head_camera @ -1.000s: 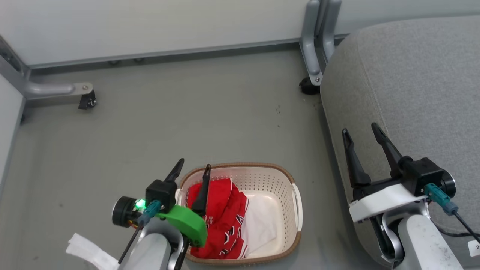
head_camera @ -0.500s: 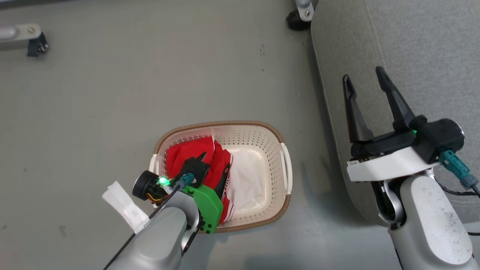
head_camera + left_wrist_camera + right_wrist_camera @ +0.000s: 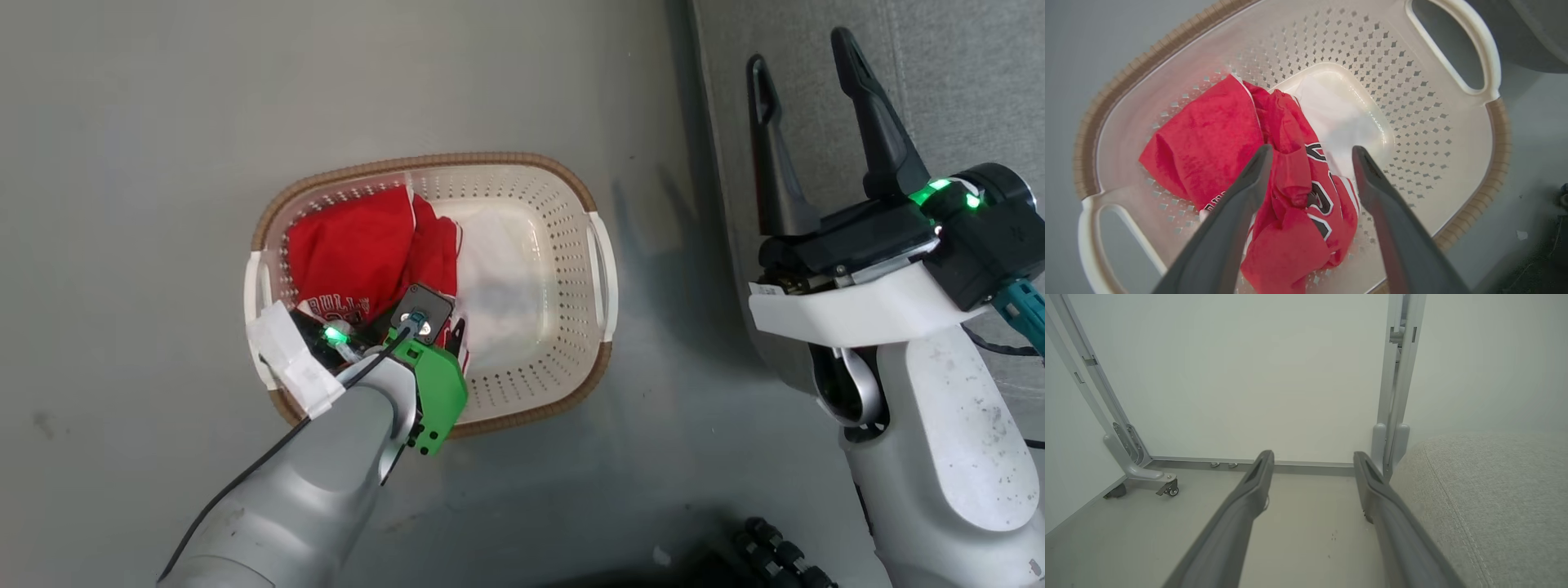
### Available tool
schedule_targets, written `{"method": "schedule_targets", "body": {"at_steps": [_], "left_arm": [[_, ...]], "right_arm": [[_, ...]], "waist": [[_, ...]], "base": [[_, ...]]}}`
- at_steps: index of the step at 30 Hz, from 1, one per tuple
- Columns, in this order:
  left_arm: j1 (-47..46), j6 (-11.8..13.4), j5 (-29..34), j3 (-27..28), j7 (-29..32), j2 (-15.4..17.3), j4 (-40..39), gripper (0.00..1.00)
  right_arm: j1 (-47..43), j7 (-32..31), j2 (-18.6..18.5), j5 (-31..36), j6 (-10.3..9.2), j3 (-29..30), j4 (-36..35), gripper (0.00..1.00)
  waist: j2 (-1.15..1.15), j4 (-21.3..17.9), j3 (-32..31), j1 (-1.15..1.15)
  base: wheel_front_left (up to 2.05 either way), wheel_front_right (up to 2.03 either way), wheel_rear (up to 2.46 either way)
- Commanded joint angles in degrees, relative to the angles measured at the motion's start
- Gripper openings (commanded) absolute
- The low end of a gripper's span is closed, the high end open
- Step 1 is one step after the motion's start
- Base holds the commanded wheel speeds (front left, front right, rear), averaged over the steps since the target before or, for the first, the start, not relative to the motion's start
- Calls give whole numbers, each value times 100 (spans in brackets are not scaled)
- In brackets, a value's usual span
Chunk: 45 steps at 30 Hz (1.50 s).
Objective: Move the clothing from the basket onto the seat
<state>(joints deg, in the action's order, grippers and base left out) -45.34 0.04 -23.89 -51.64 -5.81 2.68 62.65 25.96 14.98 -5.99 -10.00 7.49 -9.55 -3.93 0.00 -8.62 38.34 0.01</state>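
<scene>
Reaching down into the cream basket (image 3: 424, 159) on the grey floor (image 3: 122, 163), straddles a fold of the red clothing (image 3: 1208, 139) with the left gripper (image 3: 1310, 153) released, grasping nothing. Shows the clothing crumpled in the basket's left half in the head view. Holds the right gripper (image 3: 800, 53) spread wide and empty, raised beside the grey seat (image 3: 963, 82).

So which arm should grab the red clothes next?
The left one. Its open fingers are right over the red clothes in the basket. The right arm's fingers are open too, but over by the seat.
</scene>
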Motion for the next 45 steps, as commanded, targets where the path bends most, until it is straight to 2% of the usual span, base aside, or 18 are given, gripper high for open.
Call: {"method": "schedule_targets", "body": {"at_steps": [1, 7, 15, 23, 31, 32, 33, 34, 40, 45], "left_arm": [[-195, 52, 52, -89, 96, 40, 83, 100], [-482, 81, -14, -331, 427, 40, 442, 100], [-722, 285, -91, -401, 759, 49, 869, 100], [-894, 523, -62, -463, 1084, 242, 1058, 100], [-1008, 583, -120, -500, 1551, 373, 1110, 100], [-1026, 570, -131, -496, 1585, 384, 1112, 67], [-1050, 548, -55, -564, 1625, 398, 1111, 22], [-1061, 508, -36, -611, 1745, 415, 1114, 0], [-1092, 470, -19, -678, 1667, 441, 1115, 0], [-932, 329, -273, -511, 1247, 353, 1089, 0]], "right_arm": [[122, 19, 26, -29, 0, -16, -42, 100], [307, 24, 89, -134, 0, -142, -159, 100], [372, 24, 182, -280, 0, -220, -213, 100], [339, 25, 244, -359, 0, -284, -253, 100], [396, 25, 265, -404, 0, -337, -301, 100], [393, 25, 267, -406, 0, -339, -313, 100], [397, 25, 268, -408, 0, -341, -321, 100], [404, 25, 268, -414, 0, -335, -339, 100], [405, 25, 274, -361, 0, -282, -340, 100], [336, 25, 253, -313, 0, -297, -255, 100]], "waist": [[0, -290, 708, -1], [0, -458, 1083, -1], [0, -660, 1348, -1], [0, -795, 1512, -1], [0, -879, 1598, -1], [0, -890, 1609, -1], [0, -900, 1616, -1], [0, -909, 1624, -1], [0, -878, 1572, -1], [0, -765, 1260, -1]], "base": [[0, 0, 0], [0, 0, 0], [0, 0, 0], [0, 0, 0], [0, 0, 0], [0, 0, 0], [0, 0, 0], [0, 0, 0], [0, 0, 0], [0, 0, 0]]}}
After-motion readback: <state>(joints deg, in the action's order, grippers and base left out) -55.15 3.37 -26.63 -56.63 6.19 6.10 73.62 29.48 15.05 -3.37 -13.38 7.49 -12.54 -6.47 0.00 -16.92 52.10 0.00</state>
